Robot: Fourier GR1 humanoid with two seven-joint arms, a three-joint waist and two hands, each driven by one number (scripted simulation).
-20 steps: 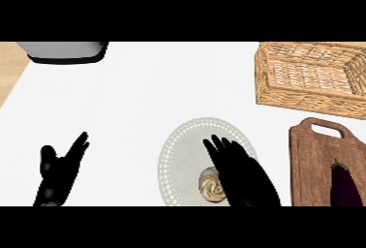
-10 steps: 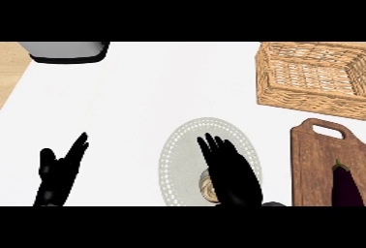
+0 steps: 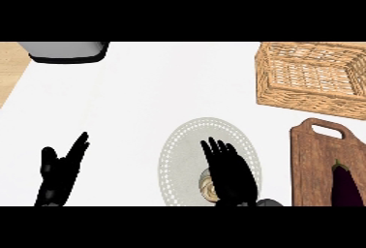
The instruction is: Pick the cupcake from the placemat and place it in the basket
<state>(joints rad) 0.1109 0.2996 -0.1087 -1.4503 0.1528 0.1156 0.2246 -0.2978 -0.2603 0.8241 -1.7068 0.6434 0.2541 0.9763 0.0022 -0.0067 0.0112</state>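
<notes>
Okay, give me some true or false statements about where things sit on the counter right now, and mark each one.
1. The cupcake is on the placemat. True.
2. The right hand is over the placemat, fingers straight, partly hiding the cupcake. True.
3. The eggplant lies on the placemat. False: it lies on the wooden cutting board.
4. The left hand holds the cupcake. False: it is open, left of the placemat.
5. The basket stands far right. True.
</notes>
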